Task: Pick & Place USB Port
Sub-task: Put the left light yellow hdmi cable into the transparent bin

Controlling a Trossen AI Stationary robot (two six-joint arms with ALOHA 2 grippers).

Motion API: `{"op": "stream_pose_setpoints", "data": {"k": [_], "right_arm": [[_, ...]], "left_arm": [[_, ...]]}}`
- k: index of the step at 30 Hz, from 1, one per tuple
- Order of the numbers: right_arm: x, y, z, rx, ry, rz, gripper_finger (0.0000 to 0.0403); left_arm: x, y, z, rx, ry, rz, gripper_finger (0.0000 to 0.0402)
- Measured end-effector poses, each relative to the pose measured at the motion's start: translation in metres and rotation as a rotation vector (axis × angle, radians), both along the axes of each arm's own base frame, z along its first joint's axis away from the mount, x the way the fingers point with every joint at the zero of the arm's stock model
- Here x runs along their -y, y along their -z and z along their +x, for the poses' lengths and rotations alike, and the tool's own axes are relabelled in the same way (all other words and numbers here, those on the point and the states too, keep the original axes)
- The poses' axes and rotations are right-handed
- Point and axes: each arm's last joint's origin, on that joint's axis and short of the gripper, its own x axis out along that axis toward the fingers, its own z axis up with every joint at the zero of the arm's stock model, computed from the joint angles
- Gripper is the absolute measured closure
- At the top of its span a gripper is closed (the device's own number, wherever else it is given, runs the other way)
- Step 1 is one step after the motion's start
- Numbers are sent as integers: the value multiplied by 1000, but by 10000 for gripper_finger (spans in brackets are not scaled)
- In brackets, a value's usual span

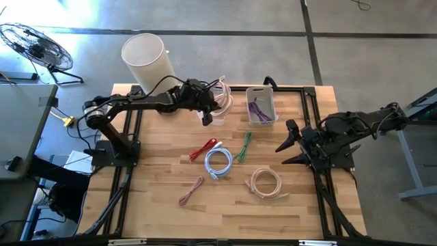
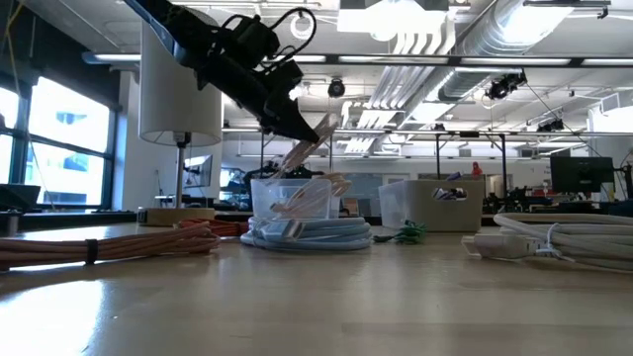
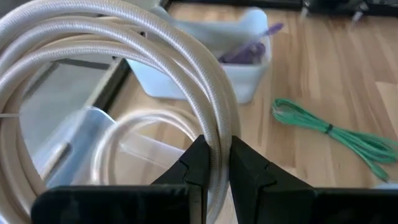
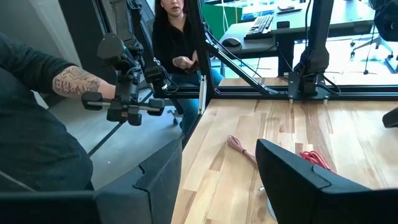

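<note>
Left gripper [image 3: 214, 163] pinches a thick white cable [image 3: 155, 43] between its two dark fingers, with the jaws squeezed on it. From the camera on that wrist, the cable loops hang right over a clear bin [image 3: 87, 134] that already has a pale cable coiled inside. From above, this gripper [image 1: 208, 113] sits over the same clear bin [image 1: 220, 109] at the far side of the table [image 1: 157, 205], but the arm covers much of the bin there. From the low camera, the white cable [image 2: 307, 153] dips down into the clear bin [image 2: 292, 203]. Right gripper [image 1: 292, 145] waits near the right edge of the table with its fingers part open and nothing in them. A second bin [image 1: 261, 106] holds a purple cable [image 1: 257, 109]. Loose on the wood lie a red cable [image 1: 203, 148], a light blue cable [image 1: 218, 162], a green cable [image 1: 244, 147], a pink cable [image 1: 192, 190] and a tan cable [image 1: 266, 183]. Only the right wrist camera shows a person [image 4: 180, 46] sitting past the table, and a tattooed arm [image 4: 65, 81] close by. Some of the plugs on the cables can be made out.
</note>
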Motion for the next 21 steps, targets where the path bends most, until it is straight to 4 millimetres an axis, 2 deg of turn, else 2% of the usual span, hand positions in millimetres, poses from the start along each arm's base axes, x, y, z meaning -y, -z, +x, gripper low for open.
{"op": "stream_pose_setpoints", "data": {"k": [11, 18, 21], "right_arm": [[0, 0, 0, -1, 6, 0, 204], [0, 0, 0, -2, 7, 3, 204], [0, 0, 0, -2, 7, 3, 204]], "left_arm": [[-5, 38, 13, -75, 41, -97, 366], [-11, 40, 10, -87, -2, -92, 366], [-14, 40, 9, -80, -25, -123, 341]]}}
